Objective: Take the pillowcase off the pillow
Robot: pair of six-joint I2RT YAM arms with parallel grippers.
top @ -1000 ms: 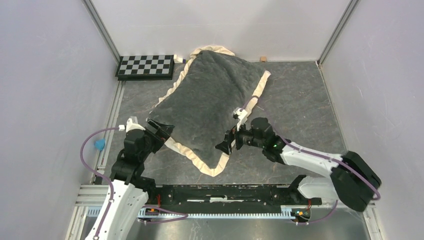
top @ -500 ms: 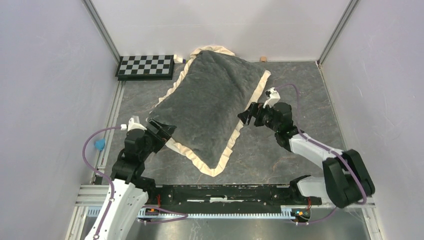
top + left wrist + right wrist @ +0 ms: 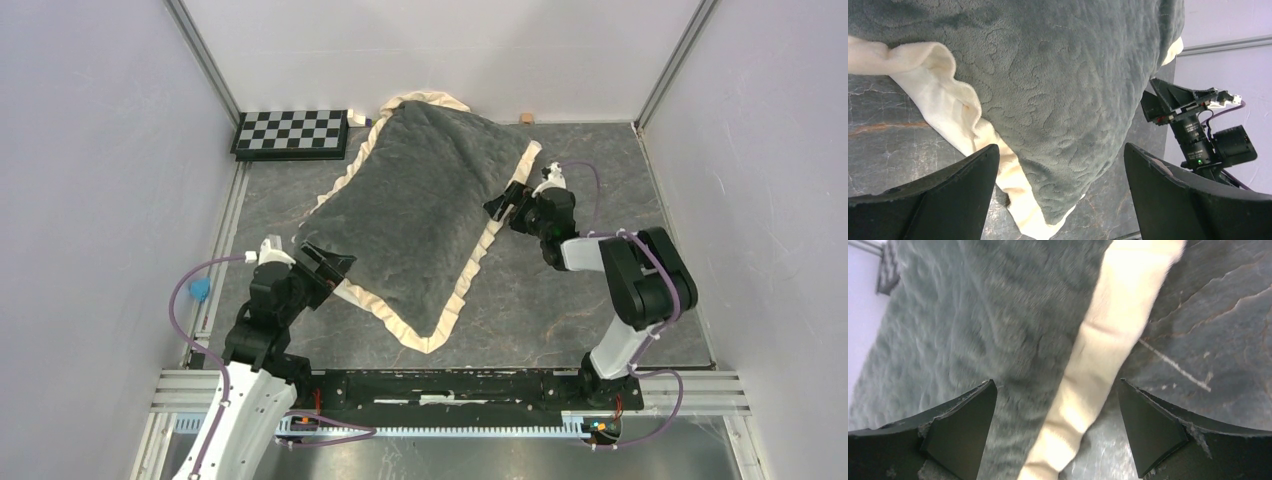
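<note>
Pillowcase (image 3: 420, 215) lies grey face up across the middle of the counter (image 3: 530, 300), left pincer (image 3: 333, 263) wide open at its near-left corner, right pincer (image 3: 504, 200) wide open at its right frilled edge, neither gripping.

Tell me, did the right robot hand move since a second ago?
Yes. The right gripper went along the frilled edge of the pillowcase, toward the small wooden block at the far end.

Checkerboard (image 3: 291, 133) back-left corner; small wooden block (image 3: 526, 118) near back wall.
</note>
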